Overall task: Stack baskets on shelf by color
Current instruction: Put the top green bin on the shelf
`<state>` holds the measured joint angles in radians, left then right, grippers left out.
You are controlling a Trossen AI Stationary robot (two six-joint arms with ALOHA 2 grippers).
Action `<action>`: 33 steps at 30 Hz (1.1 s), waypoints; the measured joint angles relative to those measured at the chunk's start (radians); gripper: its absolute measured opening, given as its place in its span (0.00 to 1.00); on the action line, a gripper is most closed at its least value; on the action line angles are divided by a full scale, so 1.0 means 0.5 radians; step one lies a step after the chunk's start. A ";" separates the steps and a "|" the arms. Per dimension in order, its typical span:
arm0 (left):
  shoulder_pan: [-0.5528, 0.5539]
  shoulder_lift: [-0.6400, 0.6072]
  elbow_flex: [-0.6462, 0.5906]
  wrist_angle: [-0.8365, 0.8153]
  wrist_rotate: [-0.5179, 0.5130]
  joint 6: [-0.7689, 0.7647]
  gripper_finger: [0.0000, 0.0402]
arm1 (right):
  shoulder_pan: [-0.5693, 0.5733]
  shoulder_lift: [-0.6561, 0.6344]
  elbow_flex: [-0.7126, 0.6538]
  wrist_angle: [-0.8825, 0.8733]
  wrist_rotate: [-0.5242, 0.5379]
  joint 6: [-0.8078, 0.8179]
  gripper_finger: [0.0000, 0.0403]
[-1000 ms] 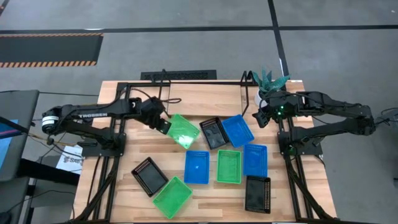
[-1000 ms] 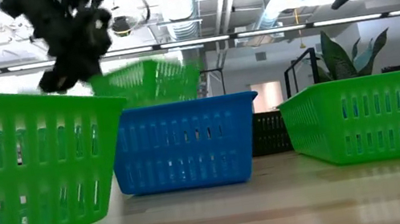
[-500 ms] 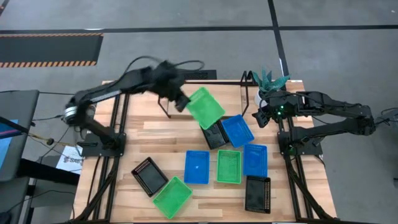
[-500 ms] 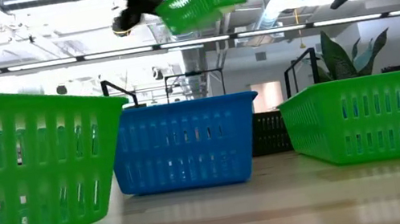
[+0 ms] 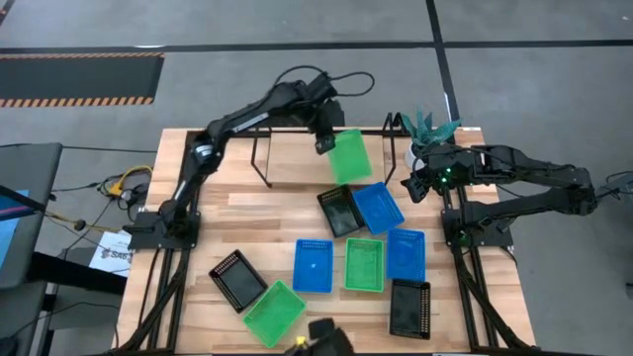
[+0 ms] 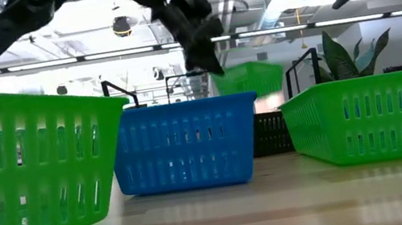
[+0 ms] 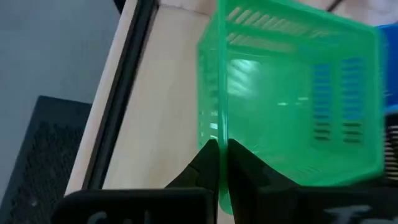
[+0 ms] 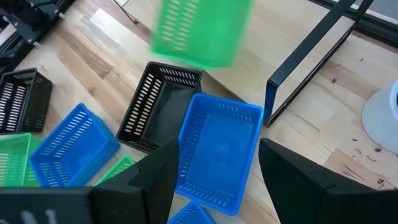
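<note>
My left gripper [image 5: 324, 140] reaches over the far middle of the table, shut on a green basket [image 5: 348, 156] that hangs over the shelf [image 5: 287, 130], a wooden board on black wire legs at the far edge. The same green basket [image 7: 292, 93] fills the left wrist view. My right gripper [image 5: 415, 184] waits open at the right, above a blue basket [image 8: 217, 149] and a black basket [image 8: 163, 106] that rest on their bases. Several more green, blue and black baskets lie on the near half of the table. My left gripper pinches one side wall of the green basket at its rim [image 7: 219, 146], with one finger inside [image 7: 242, 168] and one outside. The fingers slant down from the table's left. The basket hangs clear of the table, open side up, slightly tilted.
A plant in a white pot [image 5: 425, 143] stands at the far right, beside the shelf's end. On the near half lie a blue basket [image 5: 313, 265], a green one [image 5: 364, 264], a blue one [image 5: 406, 253], two black ones [image 5: 410, 308] [image 5: 237, 279] and a green one [image 5: 275, 312].
My left gripper has swung from the table's left-middle toward the far edge and the right, rolling its wrist. The green basket has gone with it, off the table's middle and over the shelf. My right gripper has kept still.
</note>
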<state>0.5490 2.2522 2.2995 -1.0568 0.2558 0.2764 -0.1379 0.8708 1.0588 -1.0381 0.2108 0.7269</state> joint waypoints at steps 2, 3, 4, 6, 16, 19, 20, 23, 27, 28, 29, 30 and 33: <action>0.024 0.048 -0.009 0.089 0.002 0.032 0.00 | -0.001 0.000 0.000 0.001 0.001 0.004 0.61; 0.035 0.060 -0.009 0.089 -0.008 0.045 0.00 | -0.001 0.000 0.001 0.003 0.000 0.004 0.61; 0.044 0.081 -0.009 0.071 -0.023 0.070 0.00 | -0.001 0.000 0.001 0.003 0.000 0.005 0.61; 0.047 0.112 -0.008 0.093 -0.062 0.106 0.00 | -0.003 0.000 0.001 0.004 0.000 0.013 0.61; 0.019 0.119 -0.009 0.134 -0.108 0.426 0.12 | -0.004 0.000 0.001 0.015 0.000 0.014 0.61; -0.009 0.119 -0.009 0.186 -0.122 0.474 0.21 | -0.004 0.000 0.001 0.015 0.000 0.014 0.61; -0.017 0.119 -0.009 0.221 -0.139 0.474 0.24 | -0.004 0.000 0.001 0.015 0.000 0.014 0.61; -0.042 0.098 -0.010 0.295 -0.272 0.394 0.34 | -0.004 0.001 0.001 0.015 0.000 0.014 0.61; -0.044 -0.046 -0.010 0.228 -0.330 0.294 0.41 | -0.004 0.001 0.001 0.016 0.002 0.001 0.61; -0.043 -0.095 -0.008 0.174 -0.335 0.253 0.41 | -0.004 0.001 0.001 0.017 0.004 -0.002 0.61; -0.043 -0.140 -0.004 0.107 -0.364 0.199 0.41 | -0.004 0.001 0.001 0.018 0.007 -0.003 0.61; -0.043 -0.184 -0.004 0.018 -0.389 0.119 0.40 | -0.004 0.001 0.001 0.021 0.008 -0.008 0.61; -0.044 -0.271 -0.007 -0.261 -0.431 -0.202 0.32 | -0.003 0.001 0.001 0.054 0.010 -0.043 0.61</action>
<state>0.5270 2.1167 2.2959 -1.1875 0.0401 0.1755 -0.1395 0.8711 1.0592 -1.0113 0.2157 0.7052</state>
